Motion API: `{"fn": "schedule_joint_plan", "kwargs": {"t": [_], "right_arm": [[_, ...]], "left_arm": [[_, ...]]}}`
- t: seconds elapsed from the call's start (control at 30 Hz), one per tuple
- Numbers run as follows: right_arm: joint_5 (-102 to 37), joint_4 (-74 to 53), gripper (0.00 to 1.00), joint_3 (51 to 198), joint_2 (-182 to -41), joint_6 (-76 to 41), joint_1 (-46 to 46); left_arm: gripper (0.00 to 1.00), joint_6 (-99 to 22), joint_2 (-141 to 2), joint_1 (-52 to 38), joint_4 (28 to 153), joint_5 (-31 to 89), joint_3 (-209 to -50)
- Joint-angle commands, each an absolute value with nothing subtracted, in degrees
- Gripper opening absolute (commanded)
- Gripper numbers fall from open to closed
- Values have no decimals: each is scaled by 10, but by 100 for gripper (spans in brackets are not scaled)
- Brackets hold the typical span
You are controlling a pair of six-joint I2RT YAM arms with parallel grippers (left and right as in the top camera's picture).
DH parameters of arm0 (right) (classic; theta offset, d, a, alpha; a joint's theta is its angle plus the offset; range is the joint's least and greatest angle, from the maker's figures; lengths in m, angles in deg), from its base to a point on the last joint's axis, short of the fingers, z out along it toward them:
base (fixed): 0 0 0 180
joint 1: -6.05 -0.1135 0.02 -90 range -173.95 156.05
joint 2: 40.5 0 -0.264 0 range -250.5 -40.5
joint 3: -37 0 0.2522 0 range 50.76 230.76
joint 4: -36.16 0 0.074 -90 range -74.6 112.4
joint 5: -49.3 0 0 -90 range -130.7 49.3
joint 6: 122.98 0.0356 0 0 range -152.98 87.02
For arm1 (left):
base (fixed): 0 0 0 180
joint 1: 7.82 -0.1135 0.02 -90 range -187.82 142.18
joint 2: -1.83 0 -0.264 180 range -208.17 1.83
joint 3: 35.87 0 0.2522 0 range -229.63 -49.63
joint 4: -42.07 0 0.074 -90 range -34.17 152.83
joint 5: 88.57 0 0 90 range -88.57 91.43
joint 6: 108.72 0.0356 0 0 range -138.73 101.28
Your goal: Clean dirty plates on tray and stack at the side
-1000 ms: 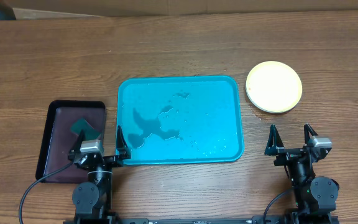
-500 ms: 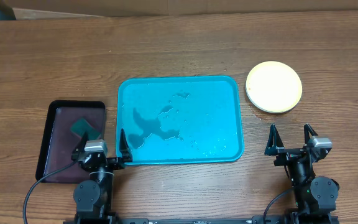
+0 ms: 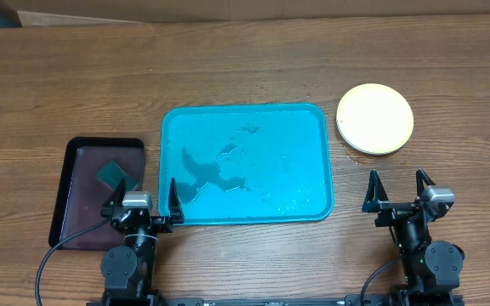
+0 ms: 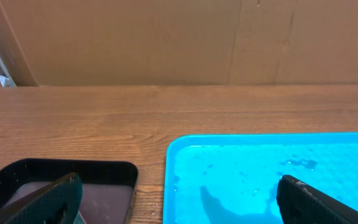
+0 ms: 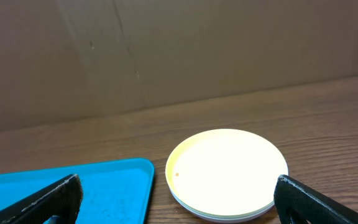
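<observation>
The teal-blue tray [image 3: 245,161] lies mid-table, wet, with no plates on it; it also shows in the left wrist view [image 4: 272,174] and the right wrist view [image 5: 104,186]. The plates [image 3: 375,118] sit in one stack on the table right of the tray, pale yellow-white on top, also in the right wrist view [image 5: 227,173]. A tiny brown speck marks the top plate's left side. My left gripper [image 3: 140,202] is open and empty at the tray's front left corner. My right gripper [image 3: 395,192] is open and empty in front of the stack.
A dark maroon-black tray [image 3: 83,191] with a green sponge [image 3: 114,175] lies left of the teal tray, also in the left wrist view [image 4: 104,180]. A cardboard wall stands behind the table.
My left gripper has shifted slightly to the right, toward the teal tray's corner. The right arm, plates and trays have not moved.
</observation>
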State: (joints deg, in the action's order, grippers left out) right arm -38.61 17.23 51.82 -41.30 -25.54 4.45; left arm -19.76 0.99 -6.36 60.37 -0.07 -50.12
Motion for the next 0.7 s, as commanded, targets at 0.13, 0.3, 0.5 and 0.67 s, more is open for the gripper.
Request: {"fn": "schedule_joint_plan", "kwargs": {"t": [0.13,0.3,0.5,0.67], "right_arm": [[-391,176,100,512,-407,-257,42],[-391,176,100,512,-407,-257,42],[-391,176,100,512,-407,-257,42],[-391,176,100,512,-407,-257,42]], "left_arm": [[100,-183,17,-78,604,8,-499],[100,-187,17,-105,603,9,-499],[100,-187,17,-105,603,9,-499],[100,-187,17,-105,603,8,-499]]}}
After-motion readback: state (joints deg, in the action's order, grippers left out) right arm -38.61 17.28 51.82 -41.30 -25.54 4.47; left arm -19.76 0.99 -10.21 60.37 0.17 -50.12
